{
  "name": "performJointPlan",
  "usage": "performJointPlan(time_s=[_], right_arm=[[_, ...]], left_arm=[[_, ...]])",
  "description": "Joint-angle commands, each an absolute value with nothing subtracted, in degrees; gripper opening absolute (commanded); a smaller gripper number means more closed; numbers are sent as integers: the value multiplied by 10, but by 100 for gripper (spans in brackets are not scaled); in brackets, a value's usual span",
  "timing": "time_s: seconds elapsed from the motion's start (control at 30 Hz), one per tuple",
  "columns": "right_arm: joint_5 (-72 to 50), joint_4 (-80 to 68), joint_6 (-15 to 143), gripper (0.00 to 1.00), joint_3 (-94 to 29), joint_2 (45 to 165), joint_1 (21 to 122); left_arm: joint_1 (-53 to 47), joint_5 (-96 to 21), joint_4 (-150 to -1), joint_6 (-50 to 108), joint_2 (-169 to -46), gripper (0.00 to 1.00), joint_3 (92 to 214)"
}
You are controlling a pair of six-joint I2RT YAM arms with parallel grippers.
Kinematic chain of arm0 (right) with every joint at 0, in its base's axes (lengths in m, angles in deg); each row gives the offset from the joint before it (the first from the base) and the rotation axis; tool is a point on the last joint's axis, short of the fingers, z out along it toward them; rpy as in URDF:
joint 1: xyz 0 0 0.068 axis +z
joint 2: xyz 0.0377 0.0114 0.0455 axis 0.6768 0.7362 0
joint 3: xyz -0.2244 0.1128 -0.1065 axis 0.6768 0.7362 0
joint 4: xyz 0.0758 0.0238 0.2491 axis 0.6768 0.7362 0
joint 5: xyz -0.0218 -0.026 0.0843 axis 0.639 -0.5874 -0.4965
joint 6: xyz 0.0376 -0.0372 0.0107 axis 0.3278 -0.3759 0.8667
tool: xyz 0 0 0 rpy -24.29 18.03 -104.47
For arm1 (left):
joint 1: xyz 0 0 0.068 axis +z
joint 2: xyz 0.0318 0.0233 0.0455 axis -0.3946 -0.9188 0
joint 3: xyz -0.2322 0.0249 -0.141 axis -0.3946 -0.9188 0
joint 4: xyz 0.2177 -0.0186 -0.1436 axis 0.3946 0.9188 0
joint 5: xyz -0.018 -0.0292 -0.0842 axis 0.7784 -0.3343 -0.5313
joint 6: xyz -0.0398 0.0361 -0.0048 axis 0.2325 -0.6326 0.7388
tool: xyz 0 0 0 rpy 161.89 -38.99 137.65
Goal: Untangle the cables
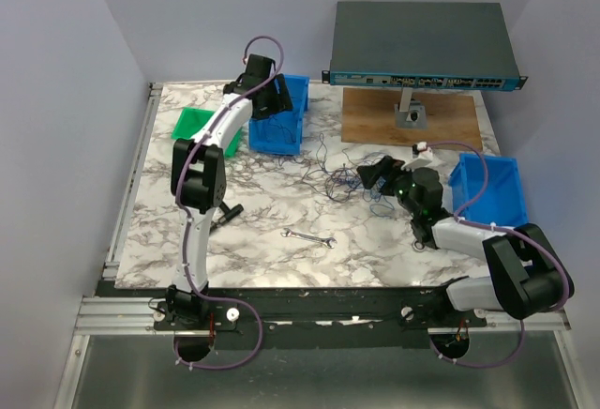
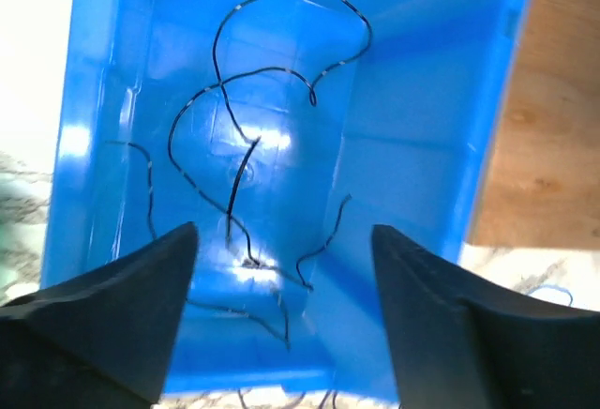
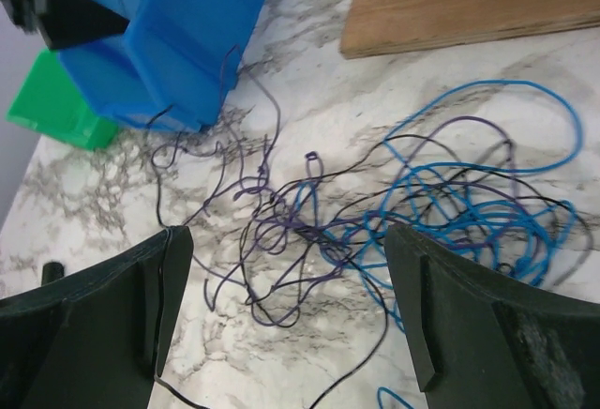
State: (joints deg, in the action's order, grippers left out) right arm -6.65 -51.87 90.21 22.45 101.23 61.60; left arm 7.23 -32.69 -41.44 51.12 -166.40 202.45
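Note:
A tangle of thin blue, black and purple cables lies on the marble table; in the top view it sits just left of my right gripper. My right gripper is open and empty, hovering over the tangle's right part. One thin black wire runs past its left finger. My left gripper is open and empty above a blue bin that holds several black wires. In the top view the left gripper is over that bin.
A green bin stands left of the blue bin. A second blue bin is at the right. A wooden board carries a grey network switch on a stand. A silver wrench lies front centre.

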Motion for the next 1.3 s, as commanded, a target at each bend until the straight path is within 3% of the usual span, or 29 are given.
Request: performJointPlan(time_s=[0.0,0.03,0.33,0.5,0.63,0.8,0.93,1.27], right_arm=[[-4,-465,826,92,183,1008,682],[0,-465,820,91,180,1009,695],[-46,-495,803,79,182,1010,723],[41,-456,816,87,169,1015,726],[177,-375,844,88,138,1029,726],[236,-345,847,83,124,1040,725],[248,-327,879,76,128,1047,703],[219,-275,972,69,127,1085,642]], left_arm=[[58,-351,-436,475,-1523,90,1953],[55,-351,-447,475,-1495,98,1930],[4,-363,-611,465,-1228,98,1587],[-52,-385,-706,463,-1163,99,1428],[-114,-360,-727,428,-1183,98,1405],[-164,-319,-812,382,-1178,97,1369],[-171,-343,-923,385,-1175,97,1299],[-178,-396,-907,409,-1247,95,1359]])
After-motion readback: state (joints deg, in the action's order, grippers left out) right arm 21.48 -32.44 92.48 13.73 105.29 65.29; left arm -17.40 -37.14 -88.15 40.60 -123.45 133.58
